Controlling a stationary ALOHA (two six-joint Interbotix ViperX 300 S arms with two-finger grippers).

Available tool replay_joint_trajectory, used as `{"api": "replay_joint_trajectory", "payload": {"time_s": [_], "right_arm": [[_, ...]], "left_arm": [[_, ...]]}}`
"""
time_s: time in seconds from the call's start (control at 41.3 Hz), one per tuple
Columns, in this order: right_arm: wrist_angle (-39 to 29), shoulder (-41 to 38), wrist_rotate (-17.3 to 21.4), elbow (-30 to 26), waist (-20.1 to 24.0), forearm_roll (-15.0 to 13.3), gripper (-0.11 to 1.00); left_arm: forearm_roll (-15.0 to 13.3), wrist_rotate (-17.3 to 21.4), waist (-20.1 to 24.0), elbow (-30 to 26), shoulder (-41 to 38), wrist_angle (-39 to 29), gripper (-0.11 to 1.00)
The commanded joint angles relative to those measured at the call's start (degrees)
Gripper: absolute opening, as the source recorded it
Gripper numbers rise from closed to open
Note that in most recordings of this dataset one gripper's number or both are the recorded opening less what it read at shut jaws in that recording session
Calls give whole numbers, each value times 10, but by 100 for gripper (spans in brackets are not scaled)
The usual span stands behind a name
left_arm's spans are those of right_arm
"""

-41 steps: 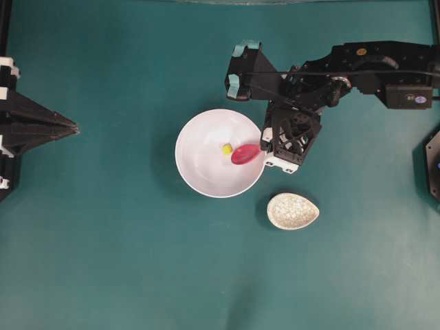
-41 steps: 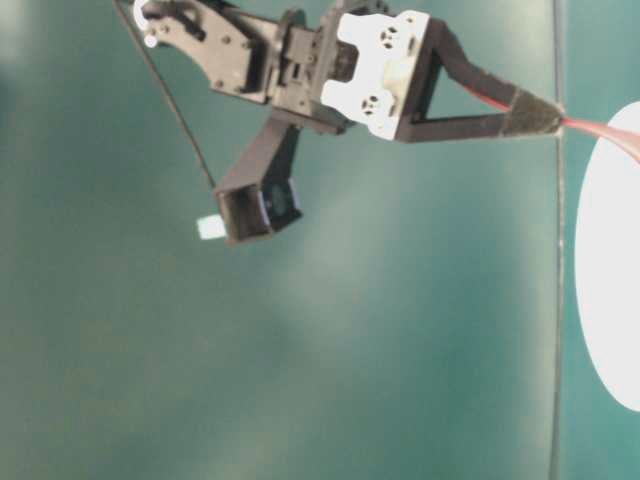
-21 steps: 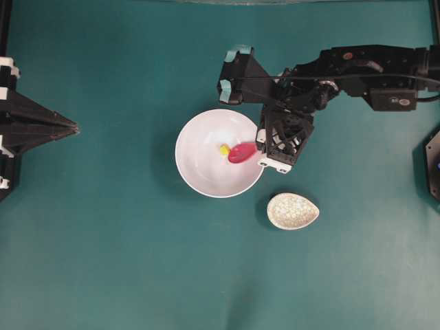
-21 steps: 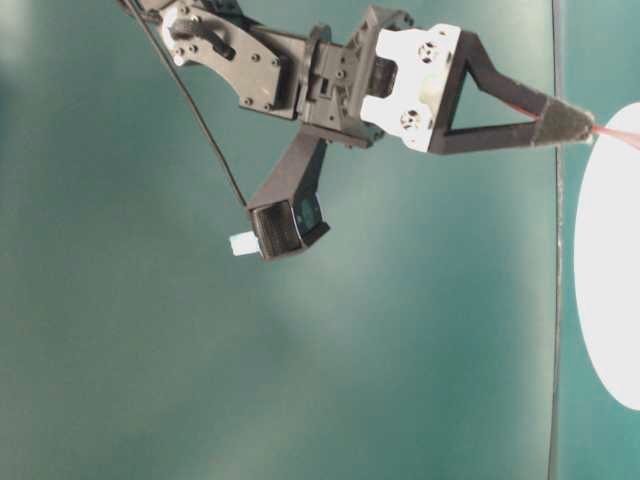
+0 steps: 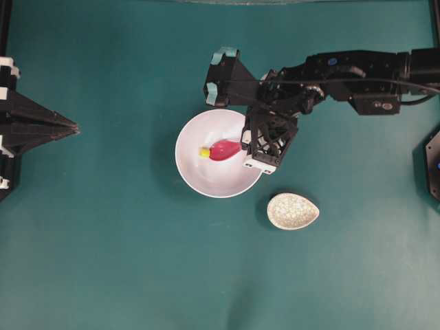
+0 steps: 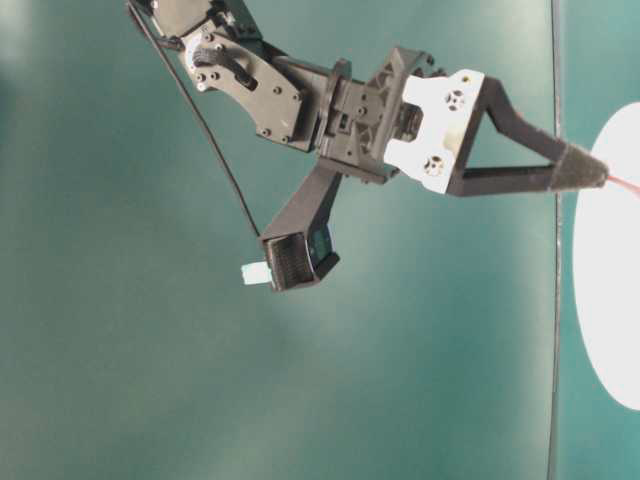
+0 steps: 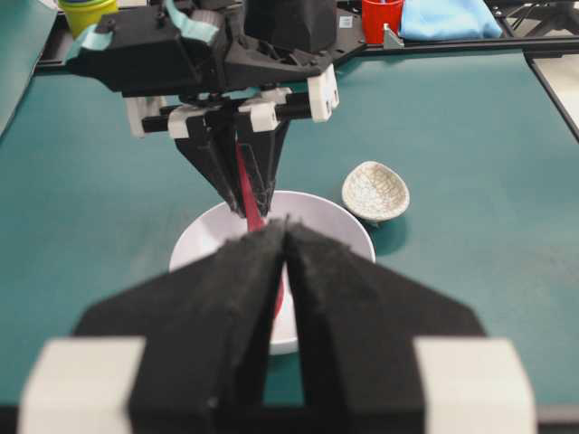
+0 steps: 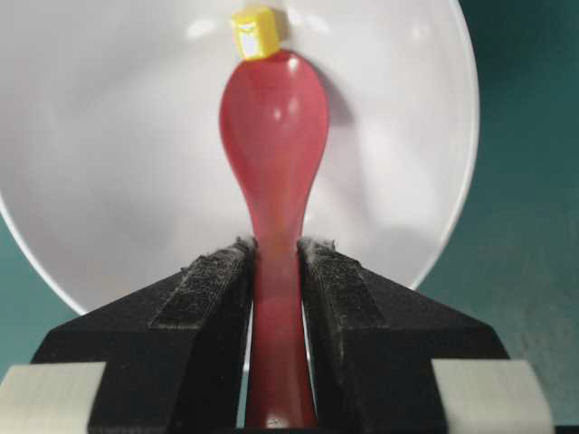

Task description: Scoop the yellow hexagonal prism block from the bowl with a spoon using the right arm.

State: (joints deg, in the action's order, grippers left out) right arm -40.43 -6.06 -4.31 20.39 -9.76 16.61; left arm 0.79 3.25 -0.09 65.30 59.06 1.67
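The white bowl (image 5: 206, 180) sits mid-table. My right gripper (image 5: 243, 144) reaches over its right rim and is shut on the handle of the pink-red spoon (image 5: 224, 149). The scoop lies low inside the bowl, pointing left. The yellow block (image 5: 205, 152) sits against the scoop's tip, outside the scoop. In the right wrist view the gripper (image 8: 276, 246) clamps the spoon (image 8: 271, 127), with the block (image 8: 255, 33) at its far tip on the bowl (image 8: 127, 181) floor. My left gripper (image 5: 71, 127) is shut and empty at the far left; it also shows in its own wrist view (image 7: 286, 226).
A speckled beige spoon rest (image 5: 293, 210) lies just right of and below the bowl, under the right wrist. In the left wrist view a yellow cup (image 7: 86, 11), a red cup (image 7: 380, 14) and a blue cloth (image 7: 448, 18) stand beyond the table's far edge.
My right gripper has moved left with the spoon. The scoop slid across the bowl floor and pushed the yellow block leftward ahead of its tip. The left arm has not moved.
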Motion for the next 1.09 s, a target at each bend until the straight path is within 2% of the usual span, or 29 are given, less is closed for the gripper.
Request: {"api": "replay_joint_trajectory", "payload": {"time_s": [0.0,0.533,1.066], "right_arm": [[18,9,0,-16,9,0,25],[105,9,1,-8,24,0,25],[172,9,7,38,25,0,25]], "left_arm": [[0,1,-1,-19,-2,3,9],[0,-1,-1,-19,-2,3,9],[0,0,-1,-19,-2,3,9]]}}
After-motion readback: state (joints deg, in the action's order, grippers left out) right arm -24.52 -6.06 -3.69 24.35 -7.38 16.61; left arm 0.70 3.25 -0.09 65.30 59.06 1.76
